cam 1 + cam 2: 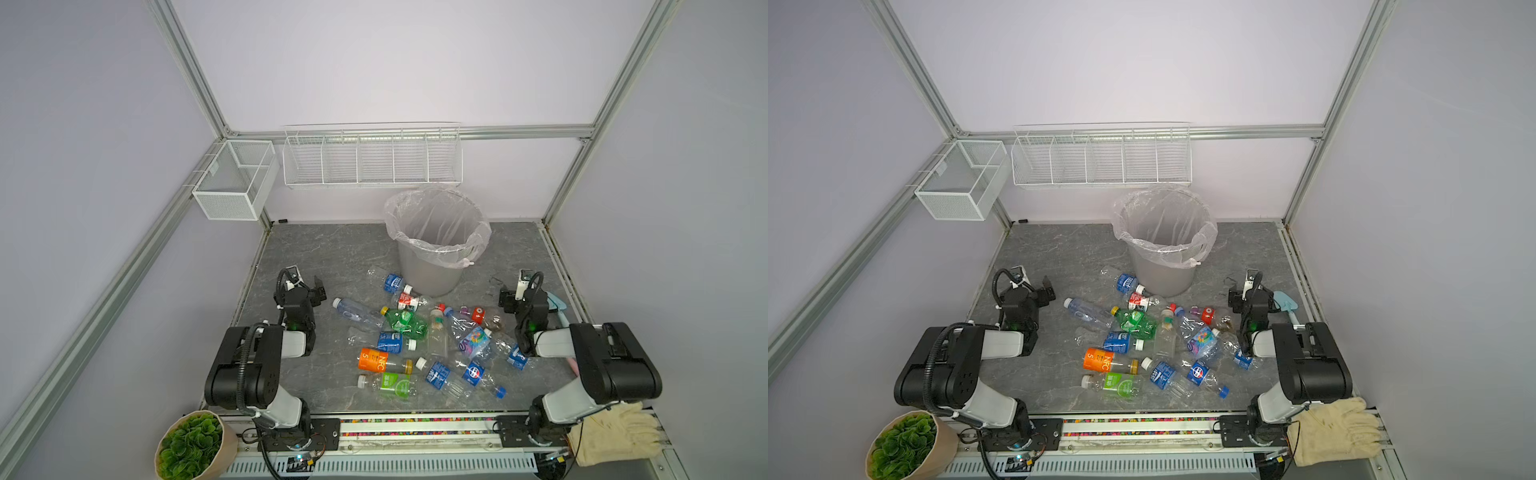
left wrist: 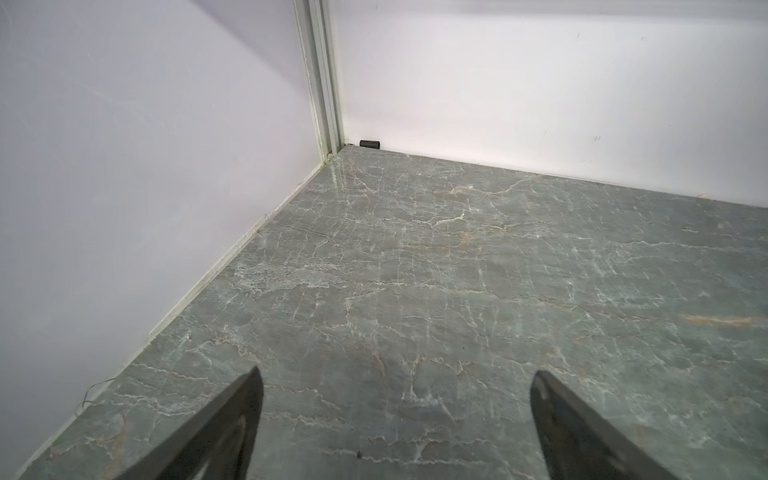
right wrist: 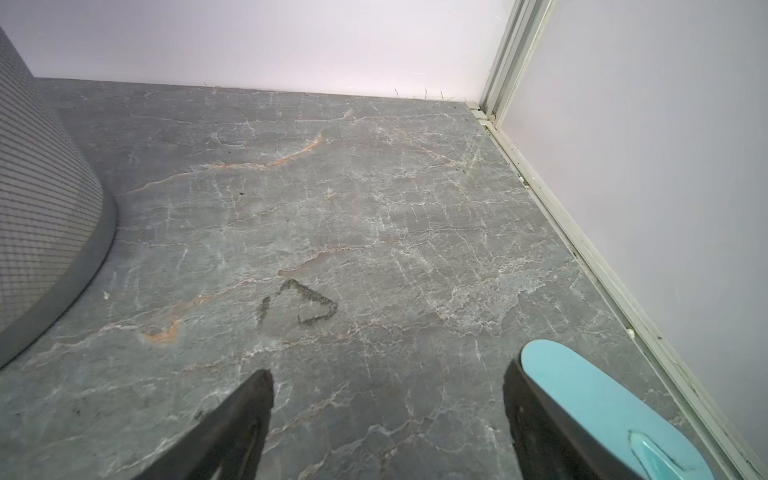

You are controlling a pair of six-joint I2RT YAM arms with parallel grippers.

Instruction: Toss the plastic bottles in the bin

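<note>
In both top views: plastic bottles (image 1: 419, 345) (image 1: 1142, 345) scattered flat across the grey marble table (image 1: 316, 249) (image 1: 1050, 249), between the two arms and just in front of the bin (image 1: 432, 274) (image 1: 1163, 272), bag-lined, upright near the back wall; nearest blue-labelled bottle (image 1: 392, 282) (image 1: 1126, 282) lying just beside its base. White wire baskets (image 1: 372, 160) (image 1: 1100, 160) hung on the wall above. Left gripper (image 1: 318, 291) (image 1: 1047, 291) off to the left of the pile, right gripper (image 1: 506, 301) (image 1: 1235, 300) off to the right, neither touching a bottle. From the left wrist: left gripper (image 2: 395, 415) spread wide over bare tabletop, nothing between the fingers (image 2: 232, 419). From the right wrist: right gripper (image 3: 386, 419) likewise spread and empty, bin wall (image 3: 37, 199) at the edge, a light blue scoop (image 3: 582, 399) close against one finger.
</note>
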